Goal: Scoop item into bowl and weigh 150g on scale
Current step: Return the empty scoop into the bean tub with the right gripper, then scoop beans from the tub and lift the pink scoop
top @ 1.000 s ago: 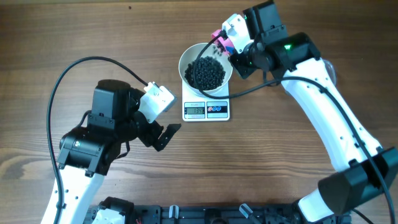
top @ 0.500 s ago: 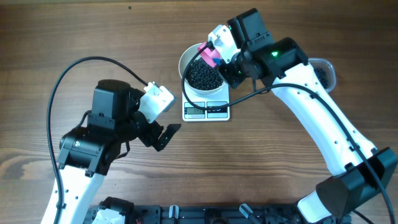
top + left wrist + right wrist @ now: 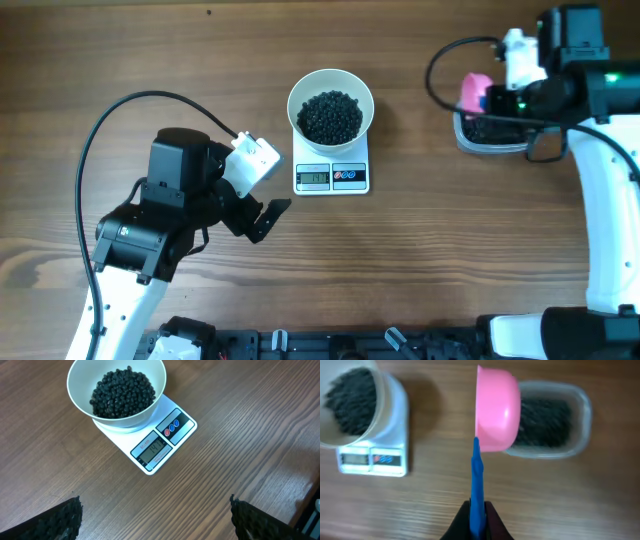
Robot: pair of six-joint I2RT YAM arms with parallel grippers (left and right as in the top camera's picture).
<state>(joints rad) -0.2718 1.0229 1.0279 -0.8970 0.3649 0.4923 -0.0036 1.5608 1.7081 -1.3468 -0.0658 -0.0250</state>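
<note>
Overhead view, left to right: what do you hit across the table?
Left gripper, open → white bowl of black beads → pink scoop.

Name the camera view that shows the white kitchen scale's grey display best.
Left wrist: the flat white rectangular digital scale is close and sharp, digits legible. Overhead shows it small; right wrist shows it blurred, at frame left.
</note>
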